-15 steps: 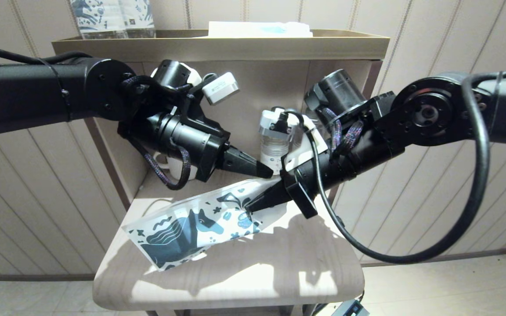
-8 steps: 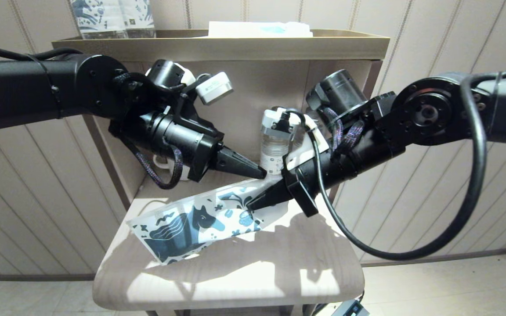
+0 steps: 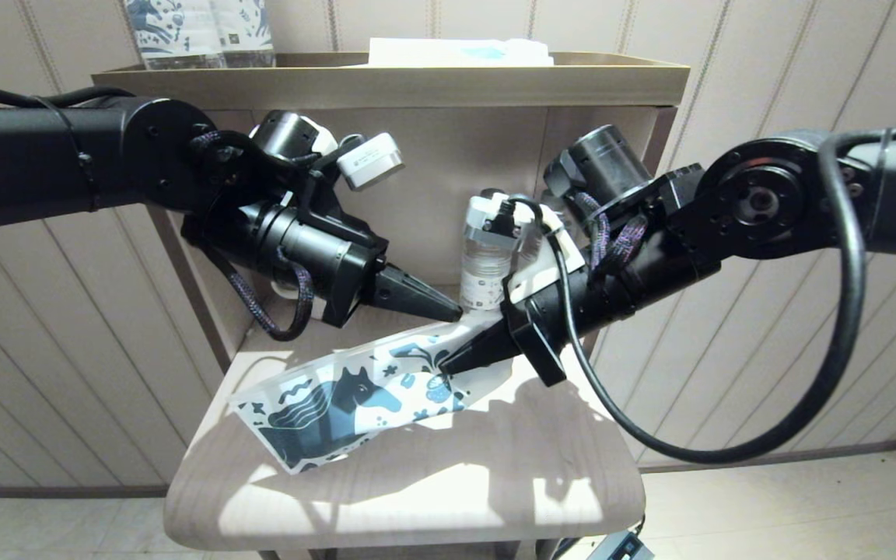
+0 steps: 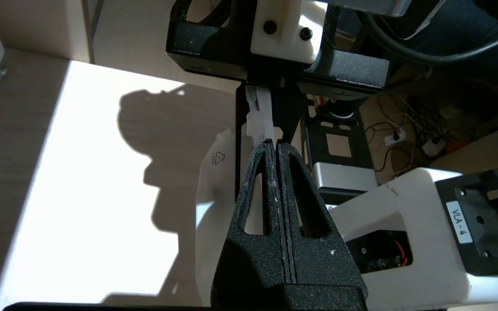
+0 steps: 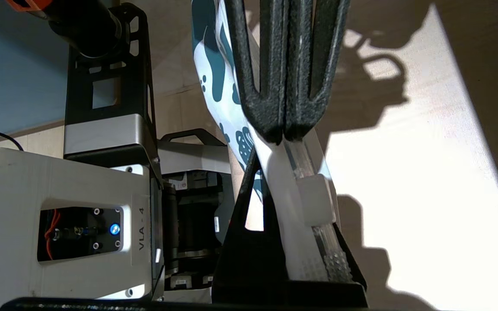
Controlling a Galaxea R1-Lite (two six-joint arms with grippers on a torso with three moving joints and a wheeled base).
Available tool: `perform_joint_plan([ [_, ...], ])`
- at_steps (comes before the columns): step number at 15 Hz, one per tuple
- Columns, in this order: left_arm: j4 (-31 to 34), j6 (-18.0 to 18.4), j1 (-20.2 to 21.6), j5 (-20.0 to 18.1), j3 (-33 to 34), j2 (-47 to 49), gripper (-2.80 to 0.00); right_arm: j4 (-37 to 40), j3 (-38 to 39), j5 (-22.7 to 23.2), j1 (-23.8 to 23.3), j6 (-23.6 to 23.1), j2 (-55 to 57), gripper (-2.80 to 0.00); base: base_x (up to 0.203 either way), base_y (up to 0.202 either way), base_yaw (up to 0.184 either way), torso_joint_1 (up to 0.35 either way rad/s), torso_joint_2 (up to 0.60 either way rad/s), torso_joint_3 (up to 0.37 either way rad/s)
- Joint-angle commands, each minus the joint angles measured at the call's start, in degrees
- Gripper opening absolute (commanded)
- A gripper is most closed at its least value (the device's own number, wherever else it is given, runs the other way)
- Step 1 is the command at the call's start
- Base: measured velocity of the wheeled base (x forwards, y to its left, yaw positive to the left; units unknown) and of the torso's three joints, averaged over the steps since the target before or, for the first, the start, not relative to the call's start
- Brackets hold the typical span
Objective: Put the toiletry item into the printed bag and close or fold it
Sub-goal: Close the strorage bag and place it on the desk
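Printed bag, flat white pouch with dark blue horse and doodles [image 3: 355, 397], lay tilted over light wooden shelf surface [image 3: 456, 482], one end raised between both grippers. Right gripper [image 3: 448, 363] clamped shut on pouch near its upper end; black fingers [image 5: 283, 108] pressed together on white film. Left gripper [image 3: 454, 314] shut at pouch's top end, tips meeting it. Zip track: clear ridged strip along pouch's top edge. Clear water bottle [image 3: 487, 260] stood behind grippers

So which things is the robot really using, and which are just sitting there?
Using:
printed bag, pinched at its open end
left gripper, shut just short of the slider
right gripper, shut on the bag

Just sitting there:
water bottle
printed packs up top
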Motion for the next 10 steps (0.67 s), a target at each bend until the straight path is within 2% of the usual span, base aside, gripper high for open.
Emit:
perform_joint_plan([
  [1,0.1,0.1,0.0,-0.1,-0.2,-0.2,-2.80,0.2,-0.1,0.2,0.0,-0.2,-0.1,-2.80,0.000,0.000,0.000,0.000,0.00,0.000],
  [2,0.1,0.3,0.0,0.2,0.3,-0.8,0.00,0.2,-0.1,0.2,0.0,-0.2,-0.2,-2.80,0.000,0.000,0.000,0.000,0.00,0.000],
  [10,0.1,-0.5,0.5,0.6,-2.5,-0.8,0.00,0.0,0.5,-0.9,2.0,0.1,-1.0,-2.80,0.000,0.000,0.000,0.000,0.00,0.000],
])
